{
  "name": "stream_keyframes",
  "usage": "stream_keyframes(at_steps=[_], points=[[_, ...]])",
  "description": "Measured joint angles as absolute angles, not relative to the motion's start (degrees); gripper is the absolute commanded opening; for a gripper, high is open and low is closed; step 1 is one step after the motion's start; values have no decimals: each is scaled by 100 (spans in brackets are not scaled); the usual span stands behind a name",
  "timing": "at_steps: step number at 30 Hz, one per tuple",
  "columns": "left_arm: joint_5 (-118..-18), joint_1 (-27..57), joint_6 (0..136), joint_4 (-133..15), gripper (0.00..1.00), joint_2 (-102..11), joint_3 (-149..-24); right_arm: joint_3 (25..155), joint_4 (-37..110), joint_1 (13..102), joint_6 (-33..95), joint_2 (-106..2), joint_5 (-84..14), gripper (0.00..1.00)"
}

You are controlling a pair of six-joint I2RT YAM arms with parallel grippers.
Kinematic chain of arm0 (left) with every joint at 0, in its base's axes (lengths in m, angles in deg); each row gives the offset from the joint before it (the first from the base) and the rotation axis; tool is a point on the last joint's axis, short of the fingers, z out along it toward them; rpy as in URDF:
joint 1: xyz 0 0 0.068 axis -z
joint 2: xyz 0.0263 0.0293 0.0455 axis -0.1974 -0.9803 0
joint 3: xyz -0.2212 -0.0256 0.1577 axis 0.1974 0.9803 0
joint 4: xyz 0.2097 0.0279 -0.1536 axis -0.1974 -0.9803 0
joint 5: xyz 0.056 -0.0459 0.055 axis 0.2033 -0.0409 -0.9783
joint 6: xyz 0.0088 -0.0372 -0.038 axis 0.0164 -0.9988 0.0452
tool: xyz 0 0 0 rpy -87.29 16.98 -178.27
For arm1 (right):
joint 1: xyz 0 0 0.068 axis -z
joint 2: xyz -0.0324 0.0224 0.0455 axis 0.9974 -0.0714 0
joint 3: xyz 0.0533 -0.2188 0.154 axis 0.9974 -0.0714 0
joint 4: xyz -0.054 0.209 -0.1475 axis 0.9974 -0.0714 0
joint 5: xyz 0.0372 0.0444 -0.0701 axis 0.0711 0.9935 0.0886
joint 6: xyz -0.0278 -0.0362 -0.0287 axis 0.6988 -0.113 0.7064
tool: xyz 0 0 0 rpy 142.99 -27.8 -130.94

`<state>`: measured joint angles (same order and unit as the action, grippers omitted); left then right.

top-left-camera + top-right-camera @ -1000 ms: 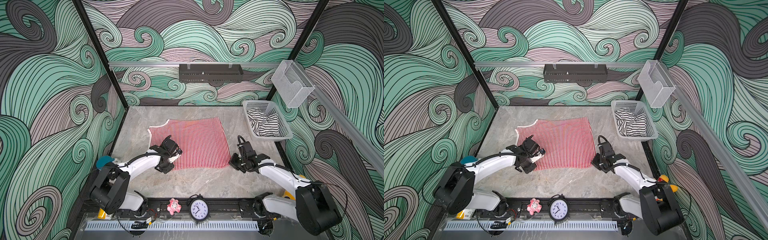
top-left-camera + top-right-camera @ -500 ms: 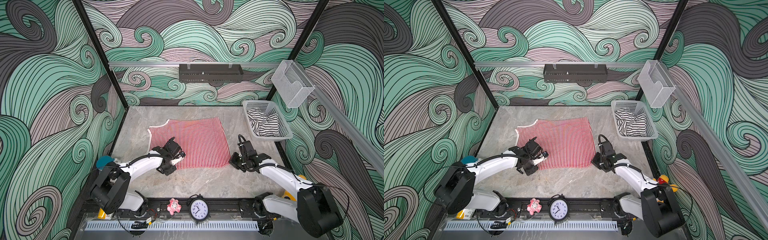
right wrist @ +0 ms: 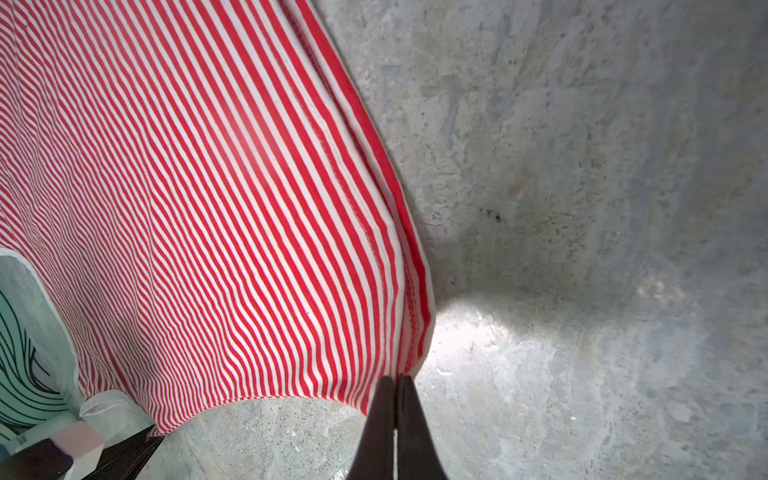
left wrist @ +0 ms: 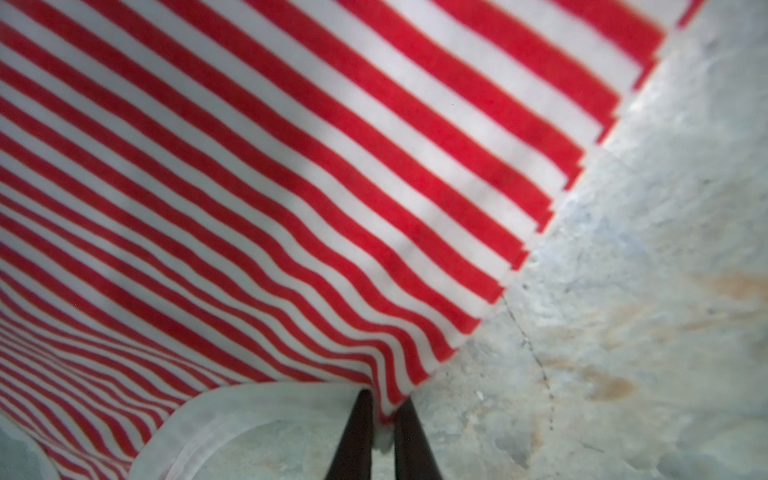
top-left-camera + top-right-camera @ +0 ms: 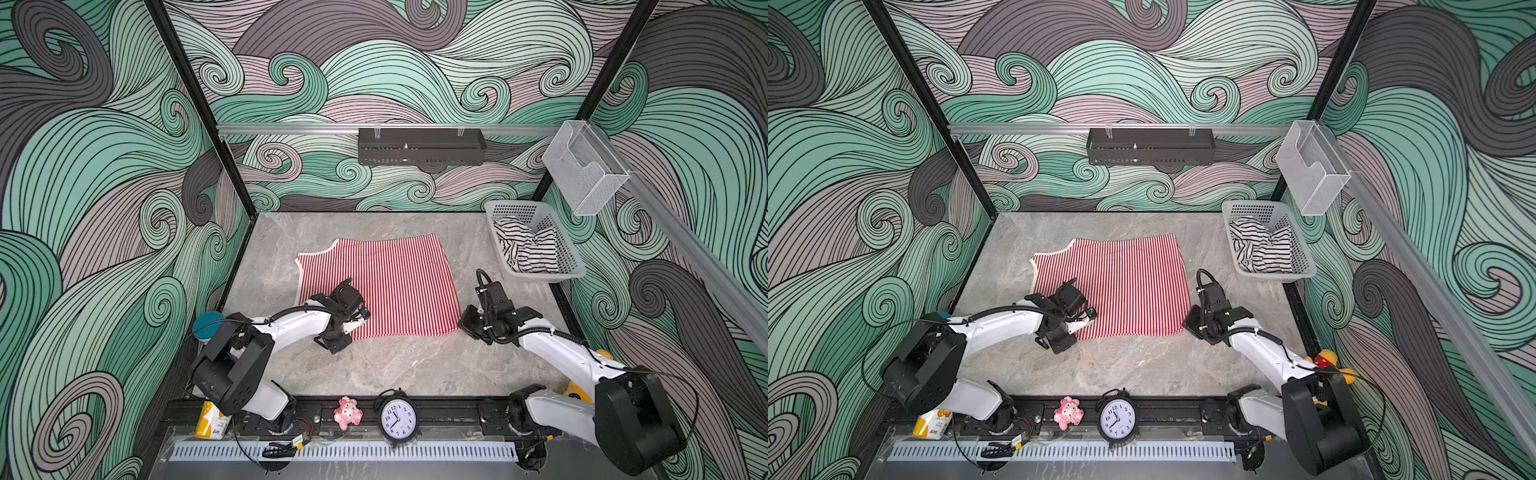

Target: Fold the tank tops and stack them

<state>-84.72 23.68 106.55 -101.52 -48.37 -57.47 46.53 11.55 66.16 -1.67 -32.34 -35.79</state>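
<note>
Narrow red-and-white stripes on the flat tank top (image 5: 395,282) (edged white); wider black-and-white stripes on the crumpled tank top (image 5: 525,251).

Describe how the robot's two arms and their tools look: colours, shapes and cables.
Both the left arm and right arm have smooth white link shells joined by bulky black joint housings. A black ribbed cable runs along each forearm. The left tool and right tool are black, each ending in two slim, tapering dark fingers.

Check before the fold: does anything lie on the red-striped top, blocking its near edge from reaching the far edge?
Nothing visible: the red-striped top lies bare, left gripper and right gripper pinching its near corners.
</note>
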Motion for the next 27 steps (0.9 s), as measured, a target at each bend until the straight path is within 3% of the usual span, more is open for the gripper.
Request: stream_keyframes(at_steps=[14,27], points=[[-7853,2526,10771,-10995,1,-4063,-6040,4861,435,6721,-169,-2085,-3711,0],[-8727,2163,11114,-10794,0,-4601,-6766,6238,588,7276,213,-3717,-3477,0]])
